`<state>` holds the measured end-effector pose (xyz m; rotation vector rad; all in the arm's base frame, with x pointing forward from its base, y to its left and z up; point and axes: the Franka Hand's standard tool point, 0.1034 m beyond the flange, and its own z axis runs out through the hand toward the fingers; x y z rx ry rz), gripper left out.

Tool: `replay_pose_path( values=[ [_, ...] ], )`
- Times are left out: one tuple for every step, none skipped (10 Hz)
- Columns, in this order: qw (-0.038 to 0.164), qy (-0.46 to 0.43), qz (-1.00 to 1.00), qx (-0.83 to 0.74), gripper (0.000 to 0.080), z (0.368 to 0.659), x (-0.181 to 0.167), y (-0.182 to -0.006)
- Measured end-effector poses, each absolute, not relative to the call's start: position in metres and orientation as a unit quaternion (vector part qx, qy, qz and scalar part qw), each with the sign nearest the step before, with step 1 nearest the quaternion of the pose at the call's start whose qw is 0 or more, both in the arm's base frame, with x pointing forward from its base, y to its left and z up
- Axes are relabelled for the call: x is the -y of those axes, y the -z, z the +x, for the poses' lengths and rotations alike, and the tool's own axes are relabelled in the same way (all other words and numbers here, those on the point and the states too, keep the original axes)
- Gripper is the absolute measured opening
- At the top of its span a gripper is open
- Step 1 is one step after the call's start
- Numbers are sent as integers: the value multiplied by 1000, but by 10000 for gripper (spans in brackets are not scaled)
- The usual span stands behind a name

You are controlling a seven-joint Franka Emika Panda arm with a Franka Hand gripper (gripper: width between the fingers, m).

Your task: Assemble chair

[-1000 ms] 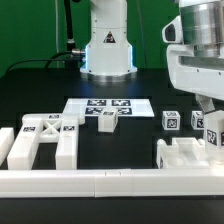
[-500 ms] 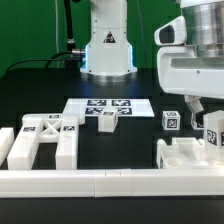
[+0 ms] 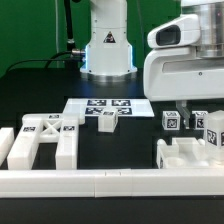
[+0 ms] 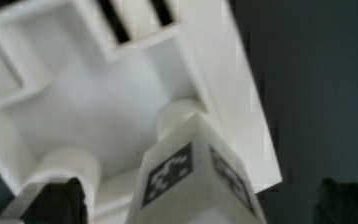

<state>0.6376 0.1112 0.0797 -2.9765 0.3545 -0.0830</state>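
Note:
My gripper (image 3: pixel 203 110) hangs open over the white chair part (image 3: pixel 185 155) at the exterior view's right. A square white leg with a tag (image 3: pixel 214 135) stands upright on that part. In the wrist view the leg (image 4: pixel 194 170) lies between my two dark fingertips (image 4: pixel 51 200), with a gap on each side. The flat slotted part (image 4: pixel 105 90) lies under it. An X-braced frame (image 3: pixel 45 140) lies at the exterior view's left. A small tagged piece (image 3: pixel 107 118) sits in front of the marker board (image 3: pixel 85 105).
Two small tagged blocks (image 3: pixel 171 122) stand behind the right chair part. The long low white border rail (image 3: pixel 100 183) runs along the front. The robot base (image 3: pixel 108 45) stands at the back.
My gripper has turned in place, so more of the hand shows. The parts have not moved.

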Motion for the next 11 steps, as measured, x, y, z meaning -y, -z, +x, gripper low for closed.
replay_pose_path(
  values=[
    [64,30,-996,-61,648,638,-110,-80],
    [57,30,-998,-18,648,637,-109,-80],
    [47,34,-998,27,648,638,-110,-82],
    [40,35,-997,56,648,638,-111,-83],
    [40,37,-996,70,563,639,-113,-84],
    [40,37,-996,67,426,639,-112,-83],
    [40,37,-996,67,426,639,-112,-83],
    [40,37,-996,66,285,639,-112,-83],
    [41,36,-997,54,285,639,-112,-83],
    [41,36,-997,49,285,639,-113,-83],
    [46,37,-998,1,285,640,-113,-83]
  ],
)
